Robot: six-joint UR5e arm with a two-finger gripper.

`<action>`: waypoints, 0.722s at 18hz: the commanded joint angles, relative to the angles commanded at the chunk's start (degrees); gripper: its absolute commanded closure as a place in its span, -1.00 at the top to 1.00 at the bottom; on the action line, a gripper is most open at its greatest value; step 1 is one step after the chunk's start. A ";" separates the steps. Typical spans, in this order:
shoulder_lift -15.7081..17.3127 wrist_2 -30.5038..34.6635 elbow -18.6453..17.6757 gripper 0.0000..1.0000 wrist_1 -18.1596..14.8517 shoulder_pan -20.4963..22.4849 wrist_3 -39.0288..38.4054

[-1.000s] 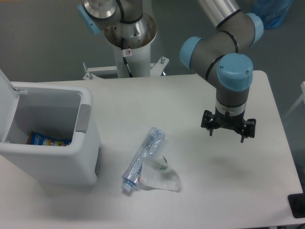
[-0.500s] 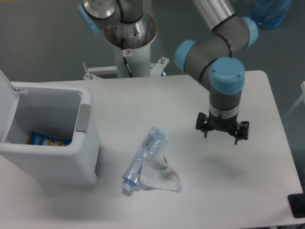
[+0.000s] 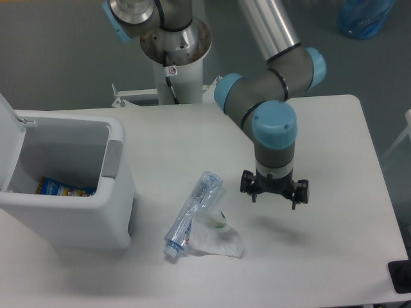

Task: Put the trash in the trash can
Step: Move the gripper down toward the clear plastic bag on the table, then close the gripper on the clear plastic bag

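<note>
Currently, we are in the approach step: neither piece of trash is held yet, and both lie on the white rectangular table (image 3: pixel 334 128).

Nearest the camera, the clear, whitish plastic cup-like container (image 3: pixel 219 239) lies on its side, well to the right of the large white rectangular plastic trash can (image 3: pixel 96 212). Touching it on the bin side lies the crushed clear plastic bottle with a blue-and-red label (image 3: pixel 192 213), running diagonally with its cap end nearest the camera.

Farther from the bin, the black two-finger gripper (image 3: pixel 274 190) hangs above the table, near the bottle's upper end but apart from it. We see its fingers spread wide, with nothing between them and nothing touched.

Farther back, the trash can stands with its hinged white lid (image 3: pixel 8 138) raised; a coloured wrapper (image 3: pixel 61 188) lies inside.

We judge that the next move calls for carrying the gripper toward the bin until it is over one piece, aligning the fingers across the bottle's narrow width, then descending. The crushed plastic may slip or spring when squeezed.
</note>
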 joint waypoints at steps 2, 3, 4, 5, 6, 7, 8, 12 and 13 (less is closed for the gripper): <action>-0.62 0.09 0.09 1.00 0.09 -1.85 -0.09; -0.53 0.09 -0.17 1.00 0.00 -2.90 -0.18; -0.36 0.09 -0.70 1.00 0.00 -4.21 -0.09; -0.36 0.09 -0.96 1.00 0.00 -5.18 -0.09; -0.44 0.00 -0.97 1.00 0.00 -5.63 -0.09; -0.53 0.00 -0.79 1.00 0.09 -6.33 0.00; -0.71 0.00 -0.53 1.00 0.09 -6.60 0.09; -0.88 -0.26 -0.35 1.00 0.35 -6.77 1.92; -1.58 -0.09 0.08 0.98 0.53 -7.30 3.50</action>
